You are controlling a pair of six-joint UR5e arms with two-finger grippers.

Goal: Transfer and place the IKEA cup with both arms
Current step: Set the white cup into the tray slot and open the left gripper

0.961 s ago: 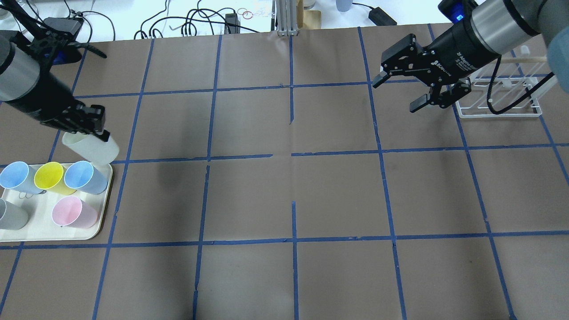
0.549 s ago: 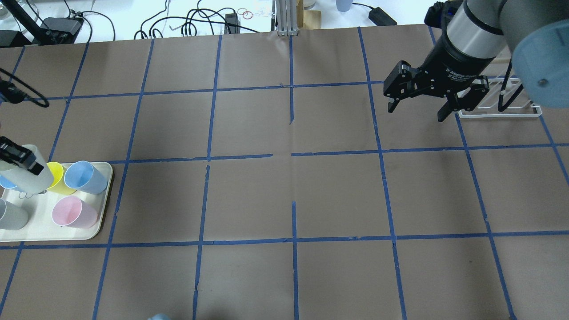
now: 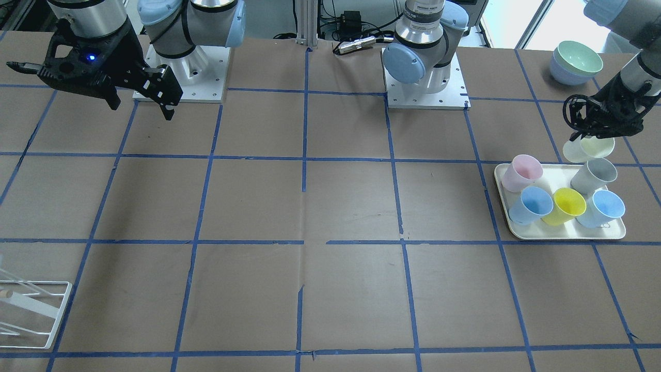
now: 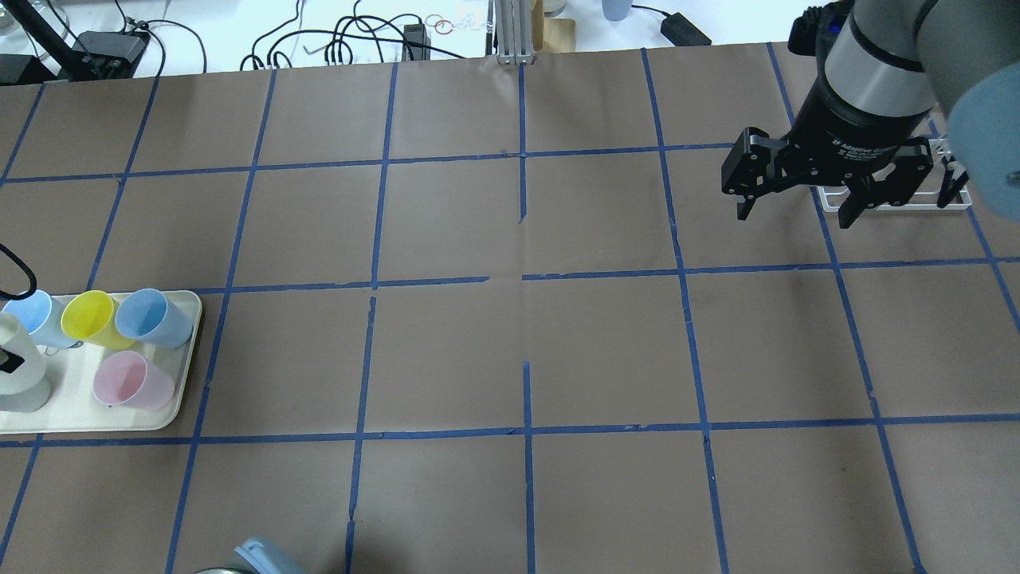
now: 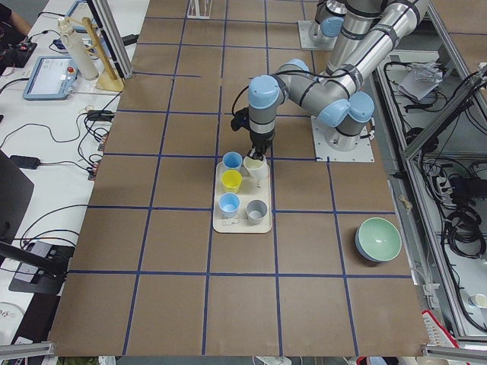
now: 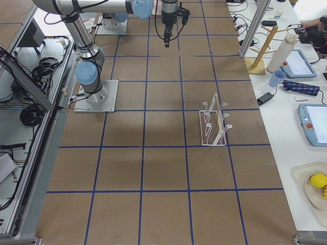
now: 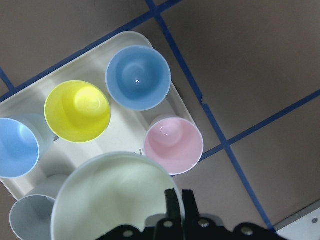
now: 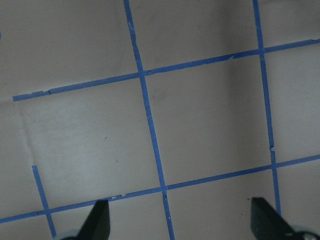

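Cream plastic, smooth and thin-walled: the IKEA cup (image 3: 588,149) hangs tilted from my left gripper (image 3: 594,137), at the far nine o'clock edge of the table (image 4: 526,343) as seen from overhead. My left jaws are clenched on the cup's rim wall; one finger (image 7: 173,207) shows at the lip in the wrist view. The cup looks lifted clear of the tray (image 4: 171,414), roughly above the grey cup (image 3: 594,174). A yellow cup (image 7: 77,111), a pink cup (image 7: 173,145) and a blue cup (image 7: 137,77) also stand there.

At two o'clock, raised well above the paper, my right gripper (image 4: 794,217) hangs with jaws spread wide, grasping nothing. A wire rack (image 6: 214,127) lies on the table below, apart from it.

I judge the cup very light, stiff enough to keep its shape but springy at the rim. It is also slick, so its taper could let it slide from a loose hold. A rim pinch lets it swing. For the set-down on the tray, my left jaws would best open gently once the cup rests there.
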